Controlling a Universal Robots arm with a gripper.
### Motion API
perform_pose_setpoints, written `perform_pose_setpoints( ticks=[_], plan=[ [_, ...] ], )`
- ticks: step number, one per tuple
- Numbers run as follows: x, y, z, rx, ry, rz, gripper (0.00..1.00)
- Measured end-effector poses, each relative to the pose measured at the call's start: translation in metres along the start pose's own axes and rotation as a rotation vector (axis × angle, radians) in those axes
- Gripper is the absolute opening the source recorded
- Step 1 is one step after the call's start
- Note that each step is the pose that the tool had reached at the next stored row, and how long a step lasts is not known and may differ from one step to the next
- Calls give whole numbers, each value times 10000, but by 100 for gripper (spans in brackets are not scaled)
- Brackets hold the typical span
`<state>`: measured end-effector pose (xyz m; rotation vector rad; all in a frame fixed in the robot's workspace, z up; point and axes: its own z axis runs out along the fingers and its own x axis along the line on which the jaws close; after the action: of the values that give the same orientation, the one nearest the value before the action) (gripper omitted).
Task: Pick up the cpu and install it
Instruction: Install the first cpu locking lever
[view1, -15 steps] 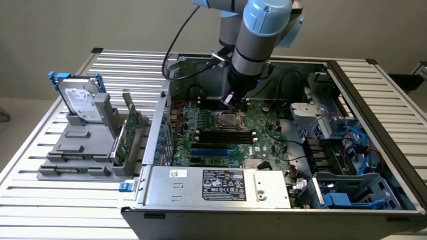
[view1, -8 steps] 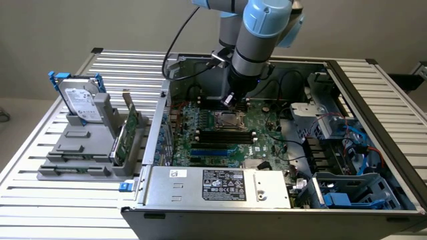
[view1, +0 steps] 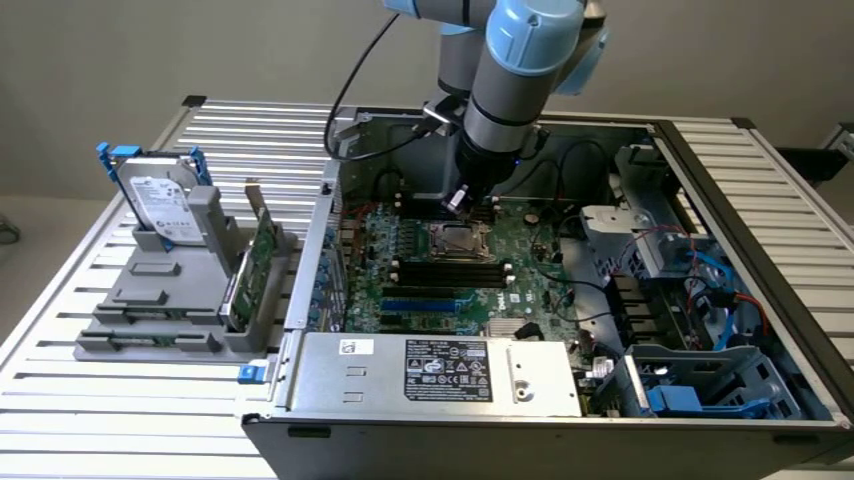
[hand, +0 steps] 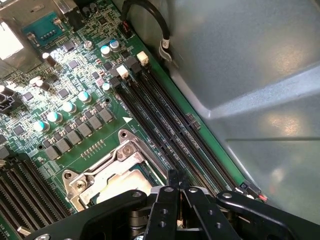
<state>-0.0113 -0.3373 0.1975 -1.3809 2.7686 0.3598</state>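
Quick rundown of my rig. The open computer case (view1: 747, 190) sits on the slatted metal table (view1: 80, 400), taking up most of the side toward the exterior view's right. The arm comes down into it, and the gripper (view1: 458, 200) hangs low over the motherboard (view1: 400, 250), just past the far edge of the CPU socket (hand: 80, 182). I can't tell whether it touches the board.

From the wrist camera the jaws are pressed together, and I can't see anything pinched between them. The fingertips (hand: 173, 176) sit at the socket corner next to the black memory slots (hand: 170, 120).

As for the cpu (hand: 127, 180), there's a flat, pale beige square inside the socket's metal frame. As far as I can tell that's it lying in the socket, apart from the fingers and partly hidden behind the gripper body.

The power supply (view1: 441, 370) runs along the near edge of the case. By the table edge at the exterior view's left, a grey holder (view1: 160, 300) carries a hard drive (view1: 167, 205) standing upright. A green circuit card (view1: 254, 265) stands on edge beside it.
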Motion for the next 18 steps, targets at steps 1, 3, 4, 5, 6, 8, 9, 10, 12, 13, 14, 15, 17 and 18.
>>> perform_pose_setpoints(
  ticks=[1, 3, 4, 5, 6, 8, 9, 10, 12, 13, 14, 15, 17, 18],
  plan=[
    [0, 0, -1, -1, 1, 1, 11],
    [1, 0, -6, -3, 2, 1, 11],
    [0, 1, -14, -5, 2, 1, 11],
    [-1, 3, -25, -6, 5, 2, 11],
    [-2, 6, -38, -7, 7, 3, 11],
    [-5, 12, -66, -11, 8, 3, 11],
    [-5, 17, -80, -12, 9, 3, 11],
    [-5, 23, -93, -14, 10, 4, 11],
    [0, 37, -114, -29, 23, 8, 11],
    [4, 46, -123, -42, 33, 12, 11],
    [10, 57, -131, -59, 43, 16, 11],
    [19, 71, -136, -80, 57, 22, 11],
    [43, 105, -143, -126, 77, 31, 11],
    [54, 121, -145, -145, 85, 36, 11]
  ],
)
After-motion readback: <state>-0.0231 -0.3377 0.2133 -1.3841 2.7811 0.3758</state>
